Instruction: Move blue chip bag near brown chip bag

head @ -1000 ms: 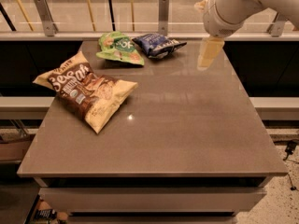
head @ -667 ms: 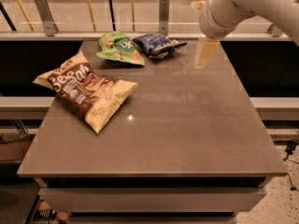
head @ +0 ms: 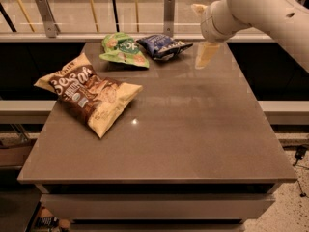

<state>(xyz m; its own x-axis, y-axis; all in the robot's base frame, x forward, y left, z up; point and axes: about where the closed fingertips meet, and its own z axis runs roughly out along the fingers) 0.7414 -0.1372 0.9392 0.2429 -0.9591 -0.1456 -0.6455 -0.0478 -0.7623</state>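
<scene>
The blue chip bag (head: 163, 46) lies at the far edge of the table, crinkled, touching the green snack bag (head: 124, 49) on its left. The brown chip bag (head: 90, 94) lies flat on the left side of the table, much bigger, with pale yellow edges. My gripper (head: 200, 36) hangs over the table's far right part, just right of the blue bag and above the surface. It is open and holds nothing. One pale finger (head: 206, 55) points down; the other shows only as a tip by the wrist.
The brown table (head: 193, 129) has free surface across its middle, front and right. A railing with posts (head: 168, 13) runs behind the far edge. My white arm (head: 270, 13) comes in from the upper right.
My gripper has shifted a little to the left, closer to the blue chip bag. The bags have not moved.
</scene>
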